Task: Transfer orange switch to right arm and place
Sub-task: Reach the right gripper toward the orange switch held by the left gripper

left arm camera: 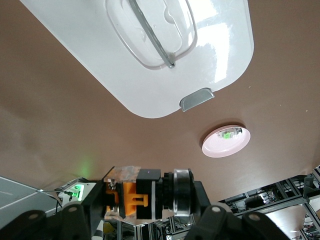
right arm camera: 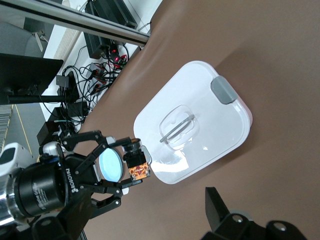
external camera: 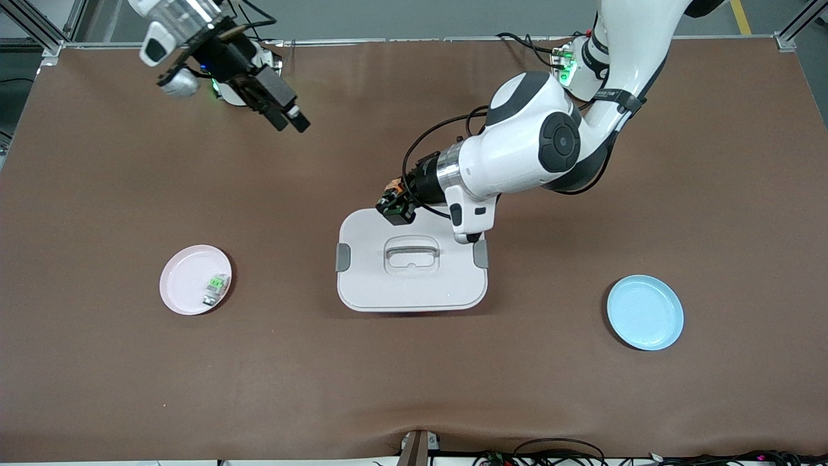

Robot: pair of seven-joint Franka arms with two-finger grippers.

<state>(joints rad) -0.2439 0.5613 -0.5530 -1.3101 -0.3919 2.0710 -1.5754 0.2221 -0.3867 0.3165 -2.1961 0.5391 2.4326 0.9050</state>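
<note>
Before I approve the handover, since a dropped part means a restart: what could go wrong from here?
1. The left gripper pinches the orange switch in the air above the white lidded box; if it slips, it would likely bounce off the lid.
2. The right gripper hangs open well apart from it, so it may close on the left fingers instead of the small switch.
3. The pink plate already holds a green-and-white part, crowding placement there.

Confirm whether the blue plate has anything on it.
No; in the front view the blue plate lies bare toward the left arm's end of the table.
</note>
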